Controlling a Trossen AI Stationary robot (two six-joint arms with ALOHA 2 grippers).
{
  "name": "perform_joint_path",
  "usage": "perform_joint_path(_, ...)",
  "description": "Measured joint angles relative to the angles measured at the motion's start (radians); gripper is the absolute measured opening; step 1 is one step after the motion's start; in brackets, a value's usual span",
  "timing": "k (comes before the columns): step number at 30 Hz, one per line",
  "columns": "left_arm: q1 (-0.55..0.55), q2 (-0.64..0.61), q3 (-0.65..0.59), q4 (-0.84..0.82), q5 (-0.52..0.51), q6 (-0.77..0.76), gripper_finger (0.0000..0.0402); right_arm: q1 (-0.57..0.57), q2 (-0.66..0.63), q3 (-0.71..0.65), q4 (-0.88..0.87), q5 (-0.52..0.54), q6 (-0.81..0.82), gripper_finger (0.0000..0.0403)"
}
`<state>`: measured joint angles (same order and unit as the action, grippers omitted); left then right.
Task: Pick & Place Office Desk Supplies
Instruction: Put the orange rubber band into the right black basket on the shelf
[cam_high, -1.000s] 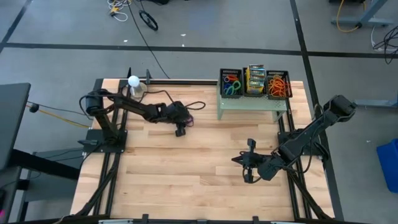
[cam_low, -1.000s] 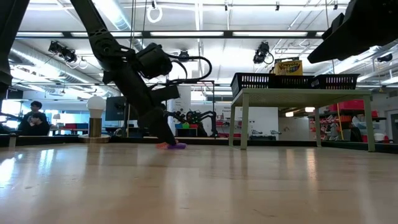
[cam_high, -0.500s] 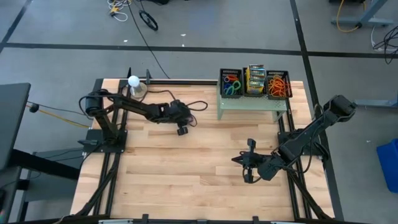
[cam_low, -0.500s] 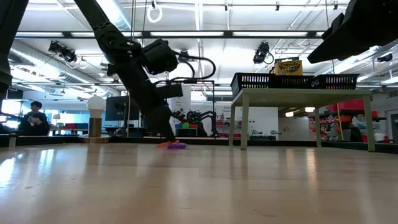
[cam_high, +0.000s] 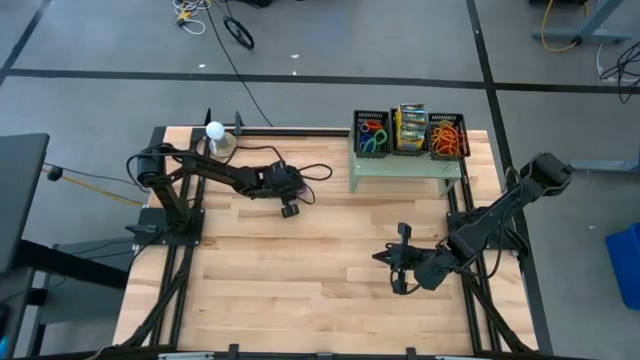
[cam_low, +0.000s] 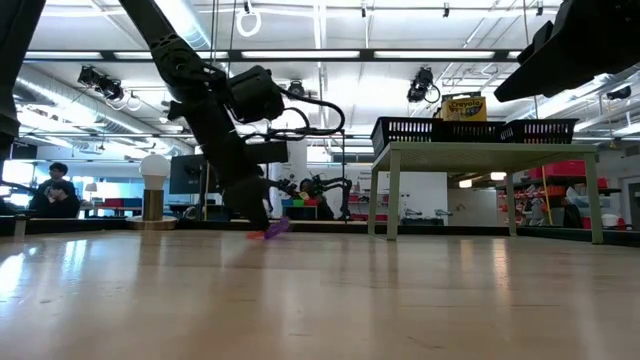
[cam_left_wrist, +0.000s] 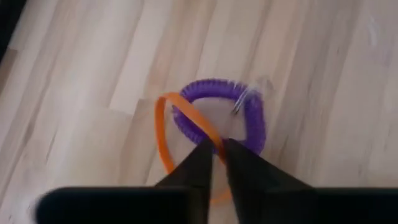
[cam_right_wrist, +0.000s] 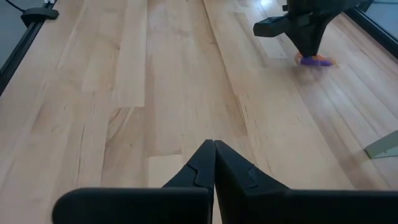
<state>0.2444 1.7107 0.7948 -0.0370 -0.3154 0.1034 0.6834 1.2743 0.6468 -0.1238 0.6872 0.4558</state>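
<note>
On the wood near the table's far left lie a purple coiled ring (cam_left_wrist: 252, 115) and a thin orange rubber band (cam_left_wrist: 161, 127) that crosses it. My left gripper (cam_left_wrist: 217, 144) is closing where the two overlap; it also shows from overhead (cam_high: 288, 210). In the low view the ring (cam_low: 277, 227) stands tilted, one side raised off the table. My right gripper (cam_right_wrist: 214, 147) hangs shut, with nothing between its fingers, over bare wood near the table's right side (cam_high: 382, 258). My left gripper has the orange band (cam_left_wrist: 213, 137) between its two fingertips, where the band crosses the purple ring's nearer edge (cam_left_wrist: 239, 144). The fingers slant down from the table's left. The ring seems between them as well: its side at the fingers is raised and its other side rests on the table.
A pale green stand (cam_high: 405, 170) at the far right carries three black baskets holding coloured rings (cam_high: 372, 135), crayon boxes (cam_high: 410, 128) and orange bands (cam_high: 448, 135). A white ball on a round base (cam_high: 215, 131) stands at the far left. A person sits far behind the table (cam_low: 55, 190).
My left gripper is closing on the band and ring, and its wrist has tipped. The purple ring, which lay flat on the table, now stands tilted with one side raised.
</note>
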Motion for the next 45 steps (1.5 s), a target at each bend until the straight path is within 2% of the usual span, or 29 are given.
perform_joint_path(2, 0.004, 0.000, 0.000, -0.020, 0.001, 0.007, 0.0022, 0.000, 0.000, 0.000, 0.000, 0.000, 0.000, 0.0007)
perform_joint_path(4, 0.004, -0.004, 0.000, -0.032, 0.000, 0.014, 0.0009, 0.000, 0.000, 0.000, 0.000, 0.000, 0.000, 0.0007)
perform_joint_path(8, -0.002, -0.050, 0.003, -0.078, 0.000, 0.026, 0.0005, 0.000, 0.000, 0.000, -0.001, -0.001, 0.000, 0.0007)
perform_joint_path(17, -0.071, -0.262, 0.009, -0.147, 0.006, 0.010, 0.0004, 0.000, 0.000, 0.000, -0.007, -0.002, 0.000, 0.0007)
perform_joint_path(23, -0.180, -0.312, 0.009, -0.111, 0.168, -0.054, 0.0004, 0.000, 0.031, 0.001, 0.004, 0.001, -0.010, 0.0013)
perform_joint_path(29, -0.321, -0.240, 0.008, 0.041, 0.187, -0.082, 0.0004, -0.015, 0.175, 0.001, 0.173, 0.047, -0.120, 0.0062)
perform_joint_path(33, -0.381, -0.163, 0.008, 0.192, 0.211, -0.088, 0.0004, -0.028, 0.295, 0.001, 0.384, 0.153, -0.258, 0.0102)
perform_joint_path(37, -0.420, -0.088, 0.008, 0.312, 0.229, -0.093, 0.0004, -0.058, 0.403, 0.001, 0.582, 0.191, -0.395, 0.0134)
perform_joint_path(45, -0.455, 0.002, 0.008, 0.447, 0.230, -0.087, 0.0005, -0.137, 0.542, 0.001, 0.847, 0.194, -0.552, 0.0155)
